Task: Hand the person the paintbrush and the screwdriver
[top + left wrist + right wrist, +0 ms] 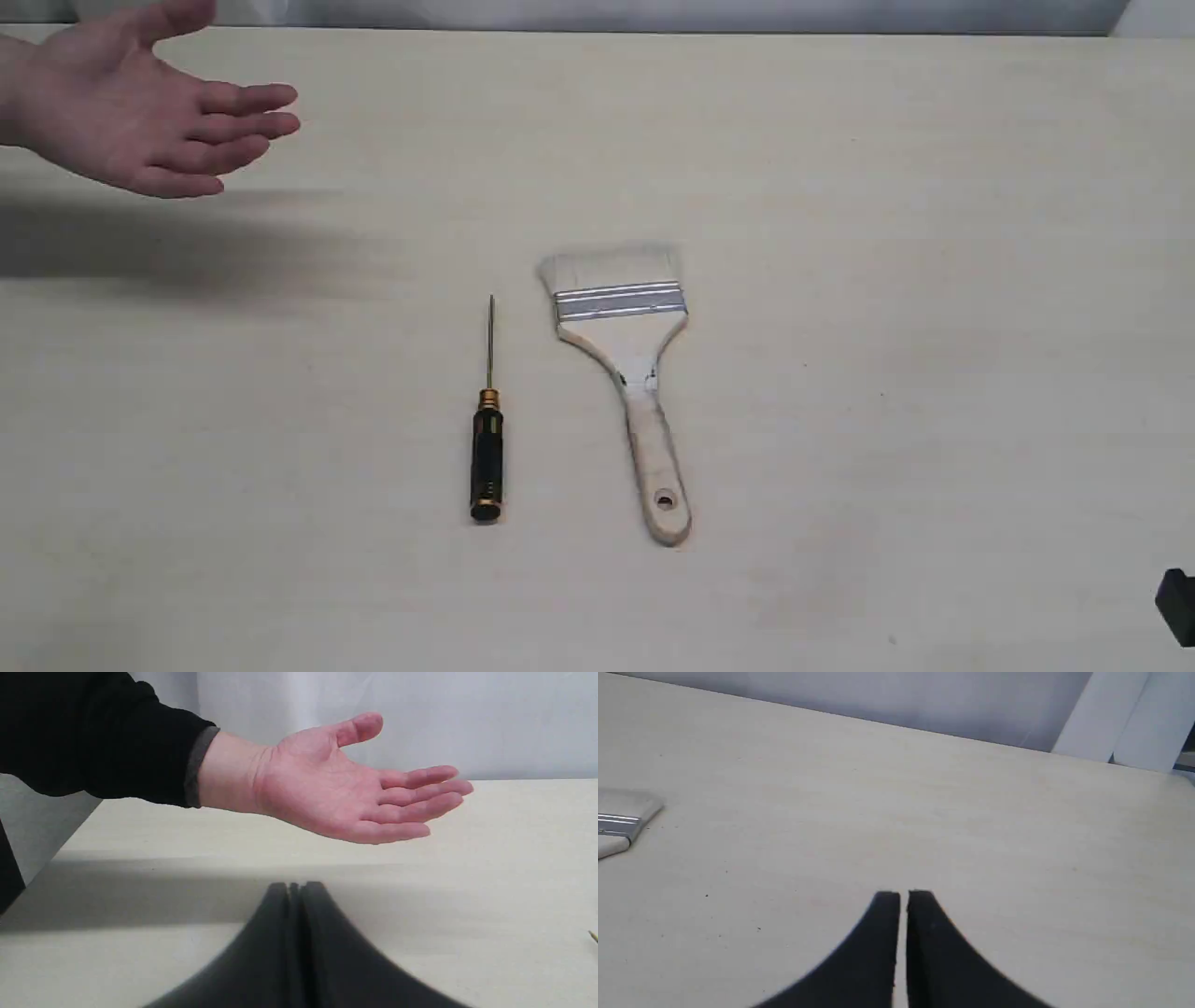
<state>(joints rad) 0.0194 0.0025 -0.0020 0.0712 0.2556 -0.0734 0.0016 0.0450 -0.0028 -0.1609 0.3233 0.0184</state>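
Observation:
The paintbrush (624,373) lies flat mid-table, pale bristles toward the far side, wooden handle with a hole toward the near side. Left of it, parallel, lies the screwdriver (487,439), thin shaft pointing away, black and gold handle nearer. The person's hand (131,112) hovers palm-up at the far left; it also fills the left wrist view (345,793). My left gripper (295,885) is shut and empty, high over the table in front of that hand. My right gripper (902,894) is shut with a thin slit, holding nothing; the brush's ferrule (619,821) shows at its view's edge.
The pale wooden table (934,280) ends at a grey back wall (653,14). A black piece of the right arm (1178,605) pokes in at the near right corner. The person's black sleeve (93,737) reaches in over the table's left edge.

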